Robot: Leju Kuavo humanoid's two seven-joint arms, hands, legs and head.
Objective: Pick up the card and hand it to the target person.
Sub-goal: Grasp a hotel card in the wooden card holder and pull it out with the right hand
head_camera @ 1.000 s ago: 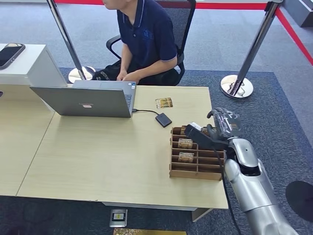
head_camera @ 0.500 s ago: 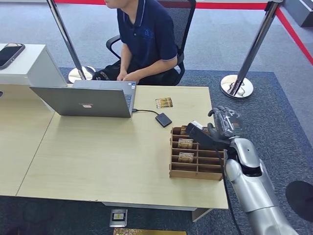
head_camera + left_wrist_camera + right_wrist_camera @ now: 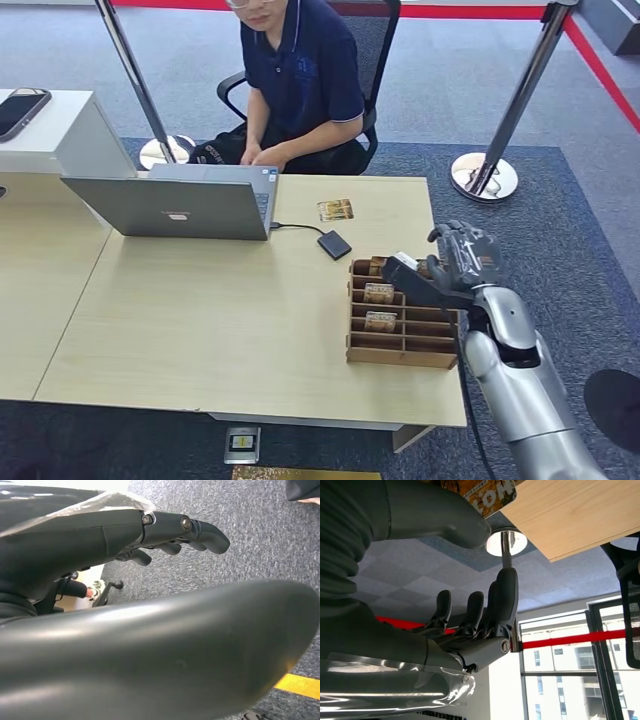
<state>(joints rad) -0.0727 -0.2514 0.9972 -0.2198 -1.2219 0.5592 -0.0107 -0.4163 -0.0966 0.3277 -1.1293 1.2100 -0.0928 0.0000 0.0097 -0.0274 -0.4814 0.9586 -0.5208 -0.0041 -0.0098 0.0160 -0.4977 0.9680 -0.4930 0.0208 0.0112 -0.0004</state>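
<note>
From the head view the right hand (image 3: 462,258) hovers at the far right corner of the wooden slotted tray (image 3: 401,350) holding at least three cards (image 3: 379,293), another card (image 3: 335,210) lying flat near the seated person (image 3: 302,80) — whether it grips anything cannot be told here. The right wrist view adds a card edge (image 3: 486,495) against the thumb (image 3: 433,512), lettering partly legible as "HOT", fingers (image 3: 497,605) spread apart from it. The left wrist view shows the left hand (image 3: 170,535) over carpet, fingers loosely extended, holding nothing.

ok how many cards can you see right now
5. Three stand in the wooden organizer, in separate slots. One lies flat on the desk near the laptop cable. One is by the right hand thumb. More may be hidden.
</note>
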